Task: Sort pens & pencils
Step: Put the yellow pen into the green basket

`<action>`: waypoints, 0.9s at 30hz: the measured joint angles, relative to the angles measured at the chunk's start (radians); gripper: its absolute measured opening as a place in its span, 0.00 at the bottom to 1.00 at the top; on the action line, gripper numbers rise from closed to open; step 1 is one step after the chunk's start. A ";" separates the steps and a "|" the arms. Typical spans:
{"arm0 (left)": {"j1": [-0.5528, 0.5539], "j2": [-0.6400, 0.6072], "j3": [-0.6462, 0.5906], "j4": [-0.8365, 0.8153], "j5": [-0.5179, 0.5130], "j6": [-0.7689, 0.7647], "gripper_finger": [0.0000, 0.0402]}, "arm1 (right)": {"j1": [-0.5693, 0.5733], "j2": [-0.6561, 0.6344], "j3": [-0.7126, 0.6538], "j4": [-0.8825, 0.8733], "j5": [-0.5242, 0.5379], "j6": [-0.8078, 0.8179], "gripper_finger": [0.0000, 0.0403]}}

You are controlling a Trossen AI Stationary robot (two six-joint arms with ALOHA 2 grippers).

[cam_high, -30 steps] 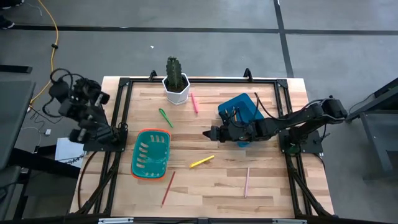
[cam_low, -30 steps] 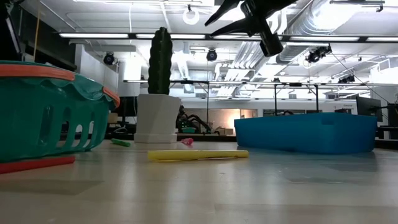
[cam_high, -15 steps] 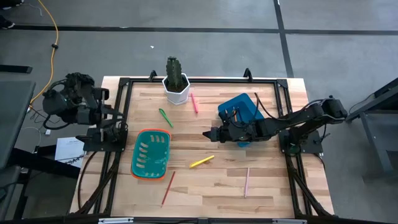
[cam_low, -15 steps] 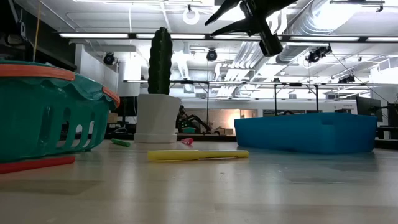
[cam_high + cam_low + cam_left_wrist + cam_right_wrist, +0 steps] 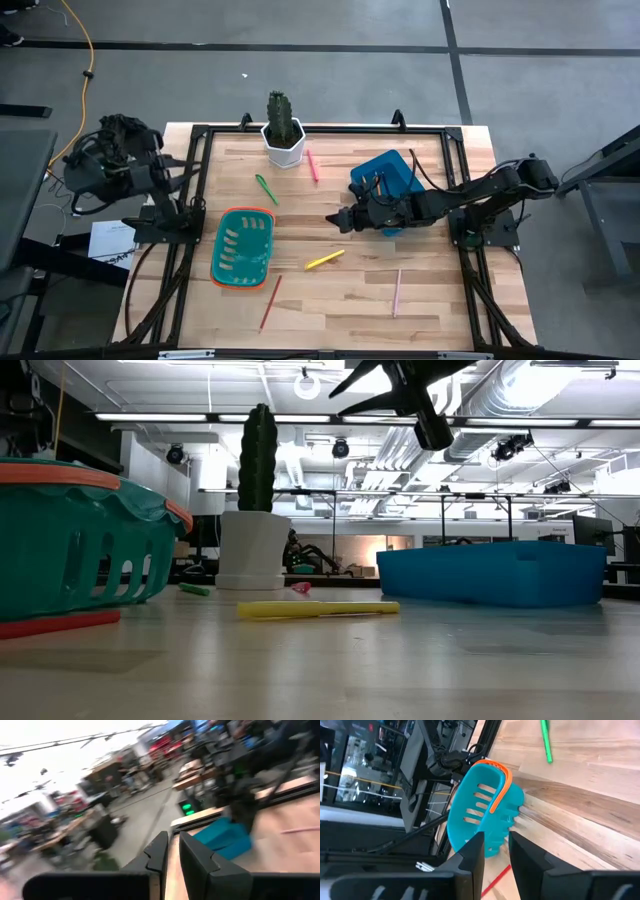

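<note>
1. High view, clock read from the table [image 5: 440, 300] centre:
   - Right gripper [image 5: 335, 217] hovering near the centre, pointing to 9, with the blue bin [image 5: 385, 175] behind it.
   - Left arm [image 5: 130, 165] folded off the 9 o'clock edge.
   - Green pen [image 5: 266, 189] at 10, pink pen [image 5: 312, 165] at 12 beside the cactus pot [image 5: 283, 130], yellow pen [image 5: 325, 260] just at 6.
   - Red pencil [image 5: 271, 302] at 7 next to the teal basket [image 5: 243, 247], salmon pencil [image 5: 397, 292] at 4.
2. Low view:
   - Right gripper high over the table, fingers spread in a V, holding nothing.
   - Yellow pen flat in front; green and pink pens farther back by the pot.
3. Left wrist view:
   - Left gripper [image 5: 172, 837] with only a slim slit between its fingers, nothing in it.
   - Blurred.
4. Right wrist view:
   - A clear gap between the fingers [image 5: 470, 855], empty.
   - Basket, green pen and red pencil on the wood beyond.
</note>
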 joint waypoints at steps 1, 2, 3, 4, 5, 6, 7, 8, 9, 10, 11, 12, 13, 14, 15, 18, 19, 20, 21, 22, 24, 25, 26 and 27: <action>0.000 0.010 0.009 0.001 -0.032 0.014 0.09 | 0.000 0.000 0.000 0.000 -0.003 -0.004 0.20; 0.000 0.019 0.016 0.003 -0.064 0.032 0.09 | 0.000 0.000 0.000 0.000 -0.010 -0.008 0.20; 0.000 0.029 0.024 0.006 -0.095 0.051 0.09 | 0.000 0.000 0.000 0.000 -0.017 -0.013 0.20; 0.000 0.039 0.031 0.009 -0.113 0.070 0.09 | 0.000 0.000 0.000 0.000 -0.022 -0.021 0.20; 0.000 0.049 0.039 0.010 -0.115 0.090 0.09 | 0.000 0.000 0.000 0.000 -0.026 -0.026 0.20; 0.000 0.056 0.047 0.013 -0.115 0.108 0.09 | 0.000 0.000 0.000 -0.001 -0.029 -0.030 0.20; 0.000 0.062 0.054 0.024 -0.115 0.117 0.09 | 0.000 0.000 0.000 -0.001 -0.039 -0.035 0.20; 0.000 0.068 0.063 0.029 -0.115 0.125 0.09 | 0.000 0.000 0.000 -0.001 -0.045 -0.043 0.20; 0.000 0.073 0.072 0.031 -0.115 0.138 0.09 | 0.000 0.000 0.000 -0.001 -0.049 -0.050 0.20; 0.001 0.080 0.082 0.031 -0.116 0.148 0.09 | 0.000 0.000 0.000 -0.001 -0.051 -0.055 0.20; 0.001 0.087 0.093 0.032 -0.117 0.159 0.09 | 0.000 0.000 0.000 -0.001 -0.054 -0.061 0.20; 0.000 0.097 0.105 0.032 -0.117 0.169 0.09 | 0.000 0.000 0.000 -0.001 -0.057 -0.068 0.20; 0.000 0.107 0.119 0.032 -0.117 0.180 0.09 | 0.000 0.000 0.000 -0.001 -0.063 -0.072 0.20; 0.000 0.119 0.134 0.032 -0.117 0.190 0.09 | 0.000 0.000 0.000 -0.001 -0.066 -0.079 0.20; 0.000 0.130 0.150 0.032 -0.117 0.205 0.09 | 0.000 0.000 0.000 -0.001 -0.070 -0.086 0.20; 0.000 0.174 0.215 0.032 -0.117 0.272 0.09 | 0.000 0.000 0.000 -0.001 -0.085 -0.100 0.20; 0.000 0.192 0.241 0.034 -0.117 0.302 0.09 | -0.001 0.000 0.000 -0.001 -0.094 -0.107 0.20; 0.000 0.213 0.274 0.034 -0.117 0.339 0.09 | -0.003 0.000 0.000 -0.001 -0.097 -0.111 0.20; 0.000 0.234 0.309 0.035 -0.116 0.379 0.09 | -0.003 0.000 0.000 -0.001 -0.101 -0.113 0.20; 0.000 0.258 0.345 0.035 -0.116 0.418 0.09 | -0.003 0.000 0.000 -0.001 -0.106 -0.114 0.20; 0.001 0.309 0.430 0.036 -0.116 0.502 0.09 | -0.003 0.000 0.000 0.000 -0.108 -0.130 0.20; 0.000 0.335 0.474 0.036 -0.116 0.545 0.09 | -0.003 0.000 0.000 -0.001 -0.109 -0.135 0.20; 0.001 0.362 0.519 0.036 -0.116 0.588 0.09 | -0.003 0.000 0.000 -0.001 -0.112 -0.138 0.20; 0.000 0.387 0.562 0.036 -0.116 0.631 0.09 | -0.003 0.000 0.000 -0.001 -0.115 -0.139 0.20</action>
